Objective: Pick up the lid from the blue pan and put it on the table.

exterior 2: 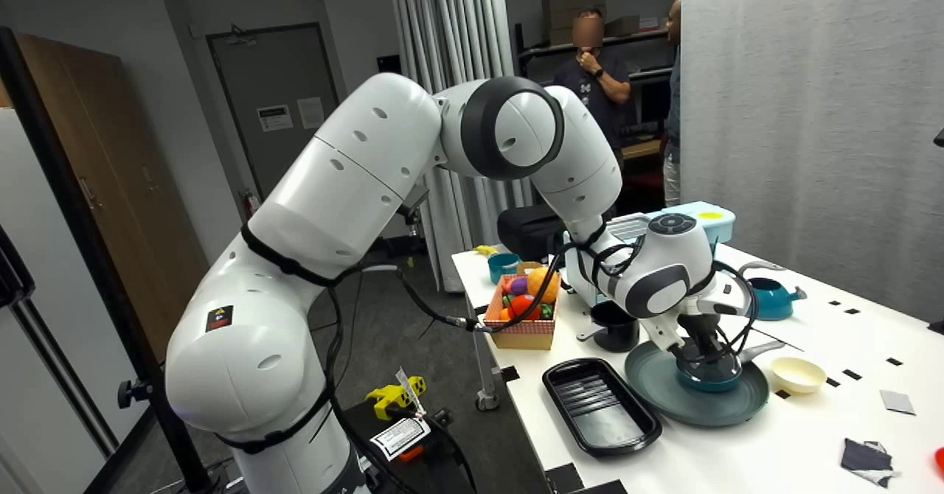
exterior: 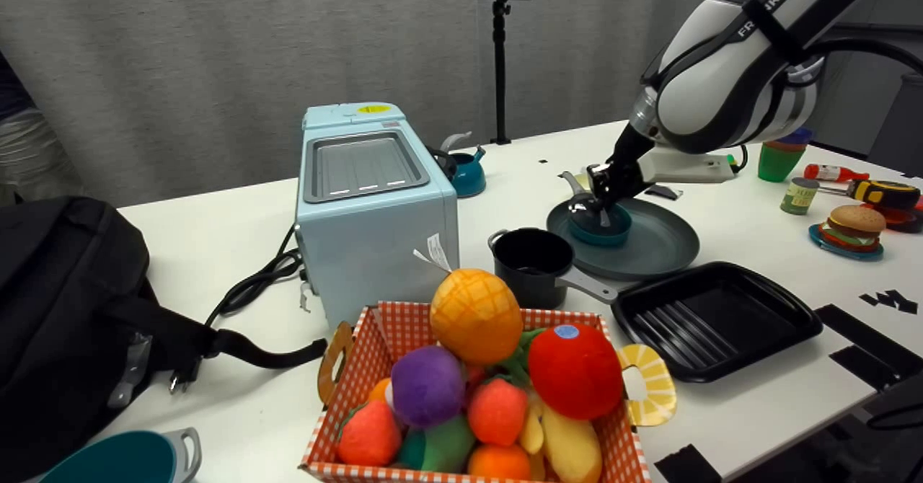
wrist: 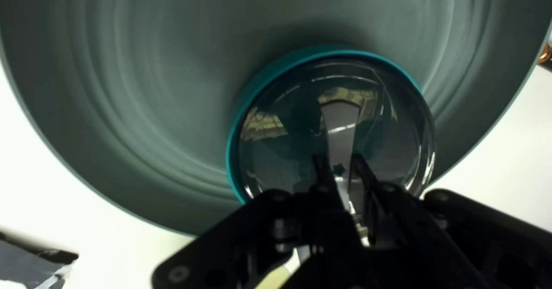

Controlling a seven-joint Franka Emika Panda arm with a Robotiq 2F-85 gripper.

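The lid (exterior: 593,218) is round, dark and glossy, with a grey handle on top. It covers most of the teal-blue pan (exterior: 607,238), and a crescent of the pan's rim shows beside it in the wrist view (wrist: 265,75). I cannot tell whether the lid (wrist: 280,159) touches the pan or is slightly raised. The blue pan stands in the large dark round tray (exterior: 663,236) on the white table (exterior: 782,270). My gripper (wrist: 338,164) is closed around the lid's grey handle, a finger on each side. In an exterior view the gripper (exterior 2: 704,348) hides part of the lid.
The black pot (exterior: 533,259) and black grill pan (exterior: 728,324) stand close to the tray. A cream bowl (exterior 2: 799,374) sits beside the blue pan's handle. A fruit basket (exterior: 386,316), light-blue appliance (exterior: 378,241) and teal kettle (exterior: 469,177) are farther off.
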